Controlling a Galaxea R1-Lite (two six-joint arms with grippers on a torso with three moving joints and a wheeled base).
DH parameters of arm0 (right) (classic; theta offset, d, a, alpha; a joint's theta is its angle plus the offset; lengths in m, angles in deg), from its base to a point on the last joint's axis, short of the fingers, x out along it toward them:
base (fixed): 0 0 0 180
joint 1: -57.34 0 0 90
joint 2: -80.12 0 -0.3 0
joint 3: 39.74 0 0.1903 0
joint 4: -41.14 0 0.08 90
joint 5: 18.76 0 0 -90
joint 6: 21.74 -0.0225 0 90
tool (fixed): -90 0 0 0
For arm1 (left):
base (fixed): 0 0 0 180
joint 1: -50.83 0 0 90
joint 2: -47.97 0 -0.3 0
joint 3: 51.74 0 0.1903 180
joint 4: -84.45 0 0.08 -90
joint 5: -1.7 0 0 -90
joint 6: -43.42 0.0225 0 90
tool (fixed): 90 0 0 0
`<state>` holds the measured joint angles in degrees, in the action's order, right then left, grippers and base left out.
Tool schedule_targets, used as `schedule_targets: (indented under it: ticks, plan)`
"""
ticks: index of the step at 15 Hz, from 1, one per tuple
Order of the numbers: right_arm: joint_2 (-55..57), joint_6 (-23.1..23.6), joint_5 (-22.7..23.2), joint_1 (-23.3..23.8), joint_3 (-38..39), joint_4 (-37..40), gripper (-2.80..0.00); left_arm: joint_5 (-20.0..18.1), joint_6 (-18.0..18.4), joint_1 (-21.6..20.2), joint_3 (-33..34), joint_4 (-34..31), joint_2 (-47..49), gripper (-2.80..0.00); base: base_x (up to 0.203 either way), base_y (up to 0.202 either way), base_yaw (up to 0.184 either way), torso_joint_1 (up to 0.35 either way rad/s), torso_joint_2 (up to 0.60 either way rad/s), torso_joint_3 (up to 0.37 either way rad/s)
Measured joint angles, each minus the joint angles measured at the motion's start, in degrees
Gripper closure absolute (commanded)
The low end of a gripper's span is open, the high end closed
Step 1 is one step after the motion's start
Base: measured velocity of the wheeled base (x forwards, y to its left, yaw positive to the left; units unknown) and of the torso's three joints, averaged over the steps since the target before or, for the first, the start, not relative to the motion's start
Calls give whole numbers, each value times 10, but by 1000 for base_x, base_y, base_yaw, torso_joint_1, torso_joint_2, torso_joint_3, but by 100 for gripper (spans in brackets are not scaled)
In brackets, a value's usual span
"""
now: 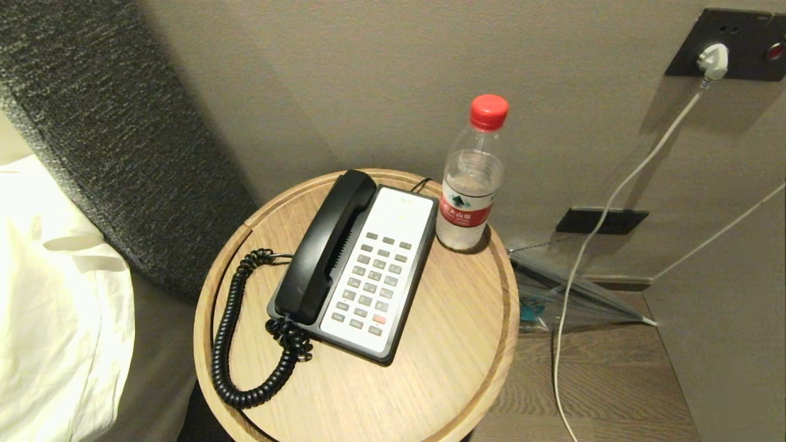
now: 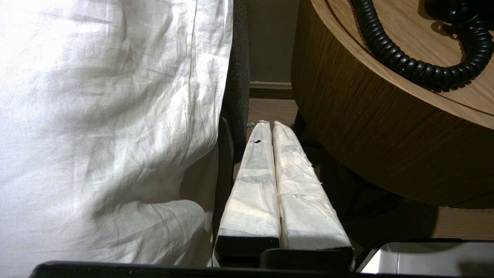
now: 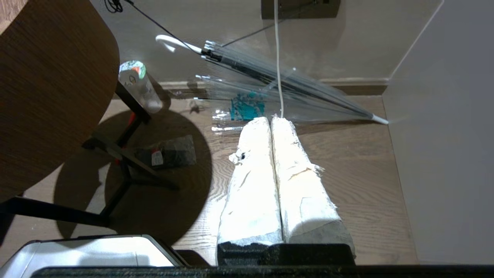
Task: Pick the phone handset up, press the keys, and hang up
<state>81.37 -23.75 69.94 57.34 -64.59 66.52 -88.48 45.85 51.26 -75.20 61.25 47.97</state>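
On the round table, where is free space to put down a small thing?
Bare wood lies on the round table to the right of the phone base, in front of the water bottle. The left side is crowded by the coiled cord.

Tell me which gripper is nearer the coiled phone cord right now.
Probably the left. The left gripper hangs shut beside the round table, just below the coiled cord. The right gripper, also shut, hangs over the floor beside the umbrella.

1. A round wooden side table stands against a beige wall.
2. Left of the table: a dark upholstered headboard and white bedding.
3. Right of the table: wood-plank floor and a black wall socket plate.
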Motion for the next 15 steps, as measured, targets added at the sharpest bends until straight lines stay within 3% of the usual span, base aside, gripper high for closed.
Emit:
schedule_targets:
  ticks: [15]
  plan:
    - [-14, 19, 5, 0, 3, -1, 0, 0, 0, 0, 0, 0, 0, 0, 0, 0, 0, 0, 0, 0]
